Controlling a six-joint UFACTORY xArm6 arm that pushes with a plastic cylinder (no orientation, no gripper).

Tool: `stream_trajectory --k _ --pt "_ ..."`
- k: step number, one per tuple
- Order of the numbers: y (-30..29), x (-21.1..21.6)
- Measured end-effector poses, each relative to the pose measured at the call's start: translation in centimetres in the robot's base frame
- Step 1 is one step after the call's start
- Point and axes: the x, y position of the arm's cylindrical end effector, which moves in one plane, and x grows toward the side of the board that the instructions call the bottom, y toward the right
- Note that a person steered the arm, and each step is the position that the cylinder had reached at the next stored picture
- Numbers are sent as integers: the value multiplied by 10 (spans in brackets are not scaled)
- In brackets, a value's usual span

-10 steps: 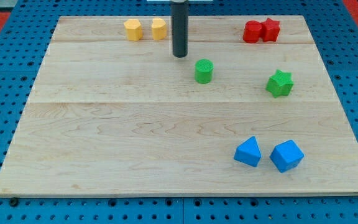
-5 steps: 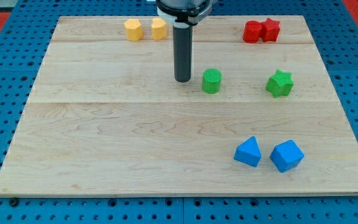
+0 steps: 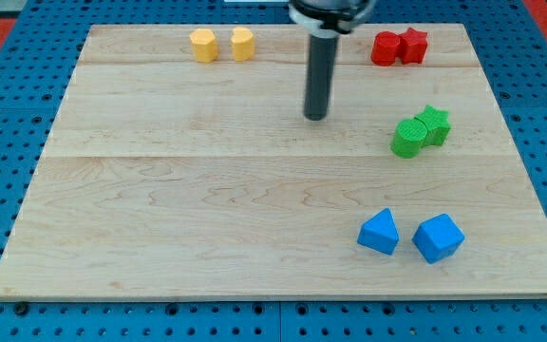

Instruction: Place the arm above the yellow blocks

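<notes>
While my tip sits on the wooden tabletop a bit right of center in the upper half of the frame, the two yellow blocks are way off to its upper left, near the top edge. The left yellow block looks like a hexagon-ish prism, and the right yellow block is just beside it with a small gap between them. So my tip is below and to the right of both, well apart from them, not touching anything.

No claw on this arm at all, just the straight dark rod, so there's no open or closed state to tell you about.

Other stuff on the board: the green cylinder is over at the right, touching or as good as touching the green star, which sits just up and right of it. Both are well to the right of my tip and slightly lower. In the upper right of the frame a red block is pressed up against a red star. Down in the lower right there's a blue pyramid-looking block and a blue cube-ish block next to it, close but apart.

Blue pegboard shows all around the tabletop.
</notes>
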Motion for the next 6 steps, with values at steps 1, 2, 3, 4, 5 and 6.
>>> stream_trajectory --k 1,2,3,4,5,6 --pt "-28 -8" --pt "-52 -16" --pt "-85 -21" --pt "-123 -22" --pt "-201 -22" --pt "-252 -35"
